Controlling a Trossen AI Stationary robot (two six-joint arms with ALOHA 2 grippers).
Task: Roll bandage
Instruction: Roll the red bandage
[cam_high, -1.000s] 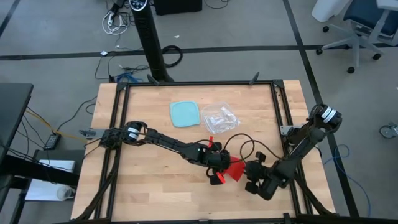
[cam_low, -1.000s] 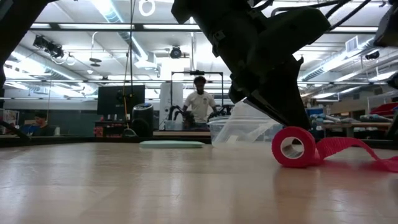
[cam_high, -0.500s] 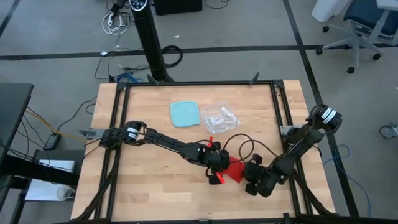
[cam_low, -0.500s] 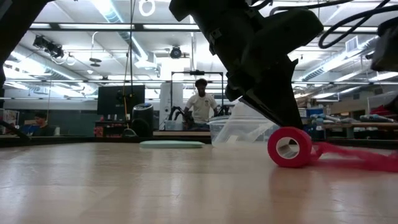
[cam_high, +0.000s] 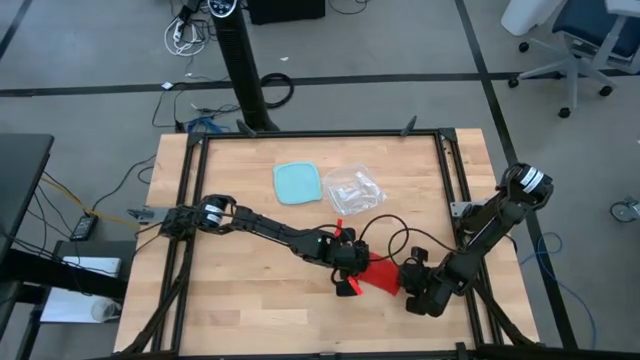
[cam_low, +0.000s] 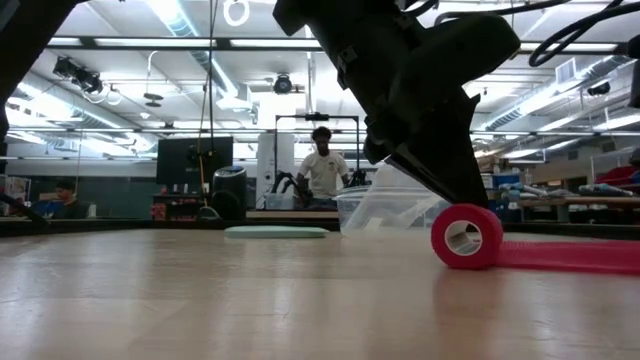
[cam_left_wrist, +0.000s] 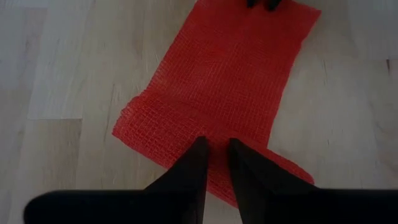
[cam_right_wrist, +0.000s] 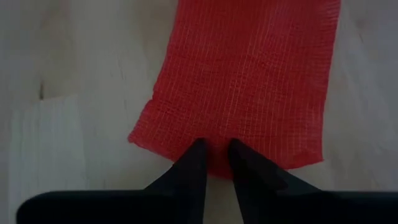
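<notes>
bandage (cam_high: 380, 275): red strip lay flat on the near right part of the tabletop (cam_high: 240, 200), one end wound into a small roll (cam_low: 466, 236) standing on edge
left gripper (cam_left_wrist: 216, 155): was down at the roll end, fingers pinched tight on the fabric
right gripper (cam_right_wrist: 216, 154): sat at the strip's other end, fingers nipped onto that edge, strip pulled out straight between the two
flat object: light blue, far middle
bag (cam_high: 353, 189): clear, crinkly, just right of the flat object
person (cam_low: 322, 165): stood way back in the room
</notes>
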